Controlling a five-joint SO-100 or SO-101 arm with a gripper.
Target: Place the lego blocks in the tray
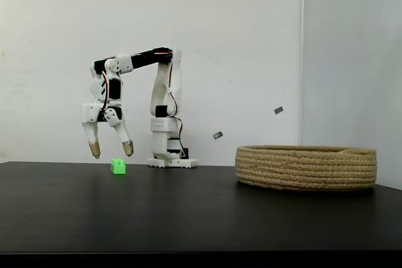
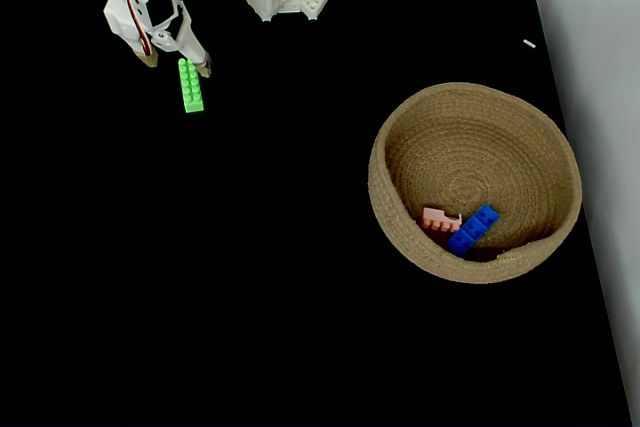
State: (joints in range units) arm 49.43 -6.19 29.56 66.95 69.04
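While the pincer point(image 1: 110, 149) gapes, the green brick point(image 1: 118, 166) lies unmarked.

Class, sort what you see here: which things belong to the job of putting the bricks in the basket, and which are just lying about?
Part of the job:
- green brick, on the table beneath the open tool
- pink brick, in the basket
- blue brick, in the basket
- basket

Just lying about:
- two small grey tags on the wall
- black table

Rough coiled rope tray point(image 2: 395, 132), glossy plastic green brick point(image 2: 190, 85), matt black table point(image 2: 250, 277)
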